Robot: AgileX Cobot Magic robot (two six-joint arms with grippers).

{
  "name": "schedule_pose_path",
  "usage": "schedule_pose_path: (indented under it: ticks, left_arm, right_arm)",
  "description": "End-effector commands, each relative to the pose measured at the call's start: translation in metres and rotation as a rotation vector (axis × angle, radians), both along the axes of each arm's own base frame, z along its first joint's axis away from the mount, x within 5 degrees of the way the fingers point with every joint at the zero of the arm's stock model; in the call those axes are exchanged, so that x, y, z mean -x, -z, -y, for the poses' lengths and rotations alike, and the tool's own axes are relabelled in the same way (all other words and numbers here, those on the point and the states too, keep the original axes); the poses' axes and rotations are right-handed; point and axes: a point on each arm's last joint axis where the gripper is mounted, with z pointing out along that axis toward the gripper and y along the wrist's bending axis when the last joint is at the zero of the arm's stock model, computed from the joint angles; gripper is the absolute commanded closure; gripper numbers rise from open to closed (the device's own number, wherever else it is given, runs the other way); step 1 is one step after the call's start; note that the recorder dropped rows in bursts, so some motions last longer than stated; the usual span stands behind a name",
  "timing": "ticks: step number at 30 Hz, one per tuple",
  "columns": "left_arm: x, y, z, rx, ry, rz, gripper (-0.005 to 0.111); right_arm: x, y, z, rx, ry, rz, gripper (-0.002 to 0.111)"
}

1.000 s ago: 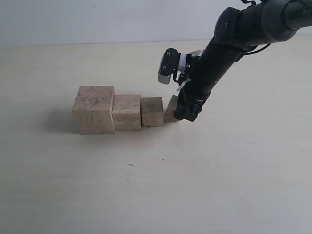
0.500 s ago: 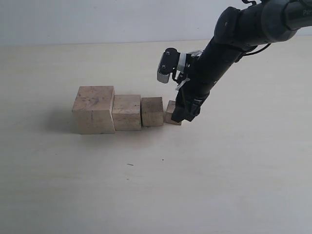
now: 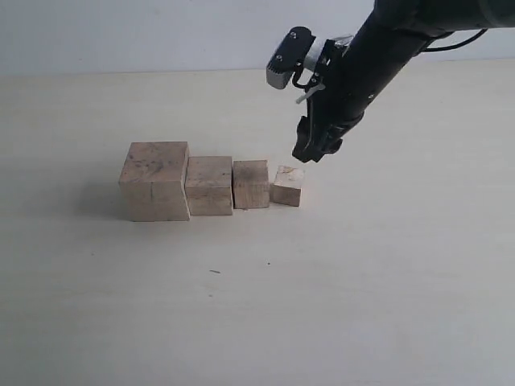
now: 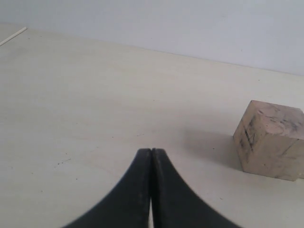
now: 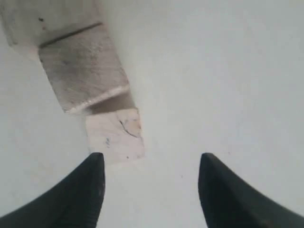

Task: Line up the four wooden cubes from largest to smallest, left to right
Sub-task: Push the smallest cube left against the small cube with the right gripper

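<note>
The four wooden cubes (image 3: 211, 185) sit in a row on your worktop (image 3: 362, 265), largest leftmost, the smallest cube (image 3: 286, 186) rightmost. Your right gripper (image 3: 310, 153) hangs just above it, spread wide, empty; your left gripper (image 4: 151, 159) is pinched closed on nothing.

Just a big pale tabletop (image 3: 386, 281), cream-coloured, matte, with faint streaky grain. Takes up nearly the whole exterior view. Behind it a plain wall (image 3: 121, 32), light bluish grey, meeting the table along one straight line. Couple of tiny dark specks (image 3: 215, 271) on the surface toward the near side. Lighting soft and even, pretty diffuse, only faint blurry shadows. Same cream surface and grey wall from the left wrist view, plus a thin whitish line (image 4: 13, 36) near the far edge, can't tell what. Right wrist view washed out, nearly white.
</note>
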Motion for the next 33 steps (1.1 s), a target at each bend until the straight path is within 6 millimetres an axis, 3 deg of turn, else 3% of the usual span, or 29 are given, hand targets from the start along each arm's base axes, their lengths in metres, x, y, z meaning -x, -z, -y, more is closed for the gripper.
schedule_pose_path:
  ticks: [1, 5, 11, 14, 33]
  left_arm:
    - [0.000, 0.000, 0.000, -0.004, 0.006, 0.011, 0.107]
    - [0.000, 0.000, 0.000, -0.004, 0.006, 0.011, 0.107]
    - [0.000, 0.000, 0.000, -0.004, 0.006, 0.011, 0.107]
    - [0.000, 0.000, 0.000, -0.004, 0.006, 0.011, 0.107]
    - [0.000, 0.000, 0.000, -0.004, 0.006, 0.011, 0.107]
  right_arm:
    - [-0.003, 0.000, 0.014, 0.123, 0.102, 0.003, 0.062]
    - [-0.002, 0.019, 0.013, 0.151, 0.136, -0.086, 0.073]
    - [-0.003, 0.053, 0.011, 0.178, 0.145, -0.164, 0.074]
    - [-0.006, 0.060, 0.006, 0.129, 0.179, -0.170, 0.074]
    - [-0.008, 0.059, -0.004, 0.020, 0.194, -0.161, 0.074]
